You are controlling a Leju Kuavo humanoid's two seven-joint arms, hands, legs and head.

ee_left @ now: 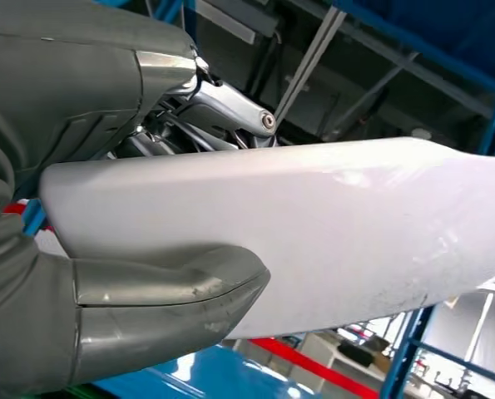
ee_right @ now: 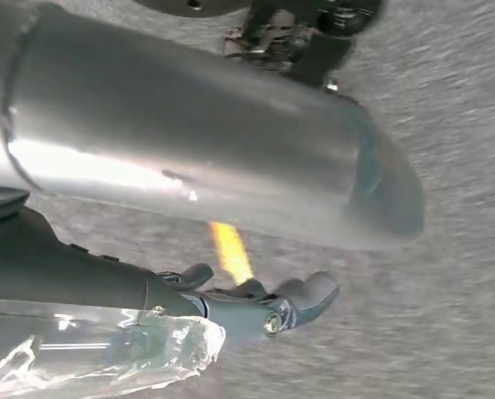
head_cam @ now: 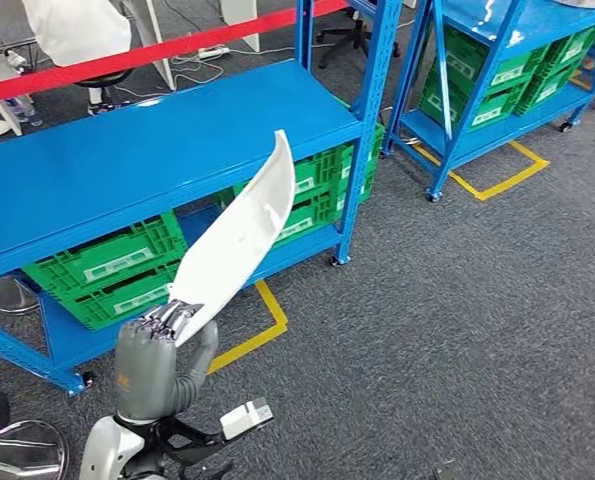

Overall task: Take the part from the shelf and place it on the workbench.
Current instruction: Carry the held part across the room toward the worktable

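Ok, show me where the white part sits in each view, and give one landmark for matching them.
Head view: white part rises from the left hand toward the blue shelf.
Left wrist view: white part spans the picture.
Right wrist view: not in it.
Shared landmark: the left hand gripping the part's end.

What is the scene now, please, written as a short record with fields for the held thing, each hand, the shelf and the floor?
held thing: long curved white plastic part, raised at a slant, its far tip over the shelf edge
left hand: left hand grips the part's lower end, thumb under it
right hand: right hand hangs over the floor, holding nothing, fingers apart
shelf: blue metal shelf with green plastic crates on its lower level
floor: grey carpet with yellow tape lines
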